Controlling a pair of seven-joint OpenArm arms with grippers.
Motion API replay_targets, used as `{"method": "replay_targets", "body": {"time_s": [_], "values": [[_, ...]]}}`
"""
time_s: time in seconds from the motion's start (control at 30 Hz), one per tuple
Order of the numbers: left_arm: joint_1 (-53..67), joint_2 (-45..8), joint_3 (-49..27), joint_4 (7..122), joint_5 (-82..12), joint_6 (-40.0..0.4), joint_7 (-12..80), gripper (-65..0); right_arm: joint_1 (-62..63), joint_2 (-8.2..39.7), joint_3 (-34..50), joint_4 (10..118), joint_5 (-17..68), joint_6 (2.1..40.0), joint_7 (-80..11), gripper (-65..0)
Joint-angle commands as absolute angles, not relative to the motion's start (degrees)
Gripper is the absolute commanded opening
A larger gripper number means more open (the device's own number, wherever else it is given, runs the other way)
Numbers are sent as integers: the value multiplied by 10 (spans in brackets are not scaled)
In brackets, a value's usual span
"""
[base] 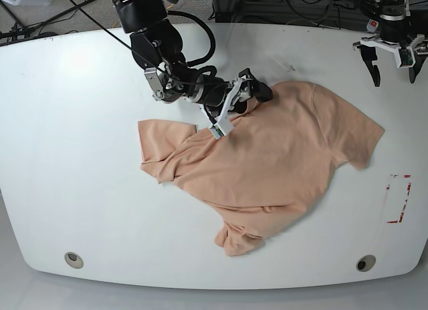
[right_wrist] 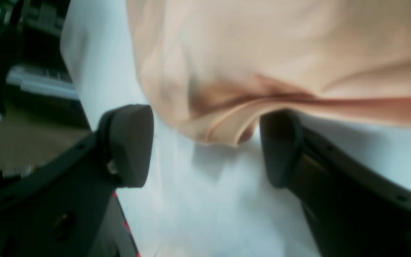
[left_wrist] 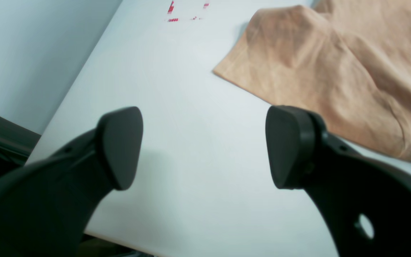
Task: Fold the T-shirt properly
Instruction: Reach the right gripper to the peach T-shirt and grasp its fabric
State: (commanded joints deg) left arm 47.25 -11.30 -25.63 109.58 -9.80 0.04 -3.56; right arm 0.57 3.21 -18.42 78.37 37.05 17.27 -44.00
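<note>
A plain peach-pink soft cotton T-shirt (base: pixel 274 156) lies across the middle of the base view, unpatterned, its folds shading to a deeper orange-brown in the right wrist view. The smooth white tabletop (base: pixel 80 123) under it is bare white, save for thin red corner markings (base: pixel 399 198) at the right of the base view. The black plastic right gripper (right_wrist: pixel 205 146), at the centre of its wrist view, has matte black pads. The black plastic left gripper (left_wrist: pixel 203 146) is matte black too. Two grey round discs (base: pixel 73 259) sit low on the tabletop.
</note>
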Motion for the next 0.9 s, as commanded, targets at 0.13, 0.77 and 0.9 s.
{"method": "replay_targets", "body": {"time_s": [0.13,0.77,0.9], "values": [[473,-113,-256,1096,-98,0,-36,-144,5,32,-187,784,371,147,-427,-360],[469,-113,-255,1096,-98,0,-36,-144,-93,100,-168,933,377,70,-411,-650],[468,-113,-253,1097,-99,0,-36,-144,-151,123,-115,1002,375,70,-411,-650]]}}
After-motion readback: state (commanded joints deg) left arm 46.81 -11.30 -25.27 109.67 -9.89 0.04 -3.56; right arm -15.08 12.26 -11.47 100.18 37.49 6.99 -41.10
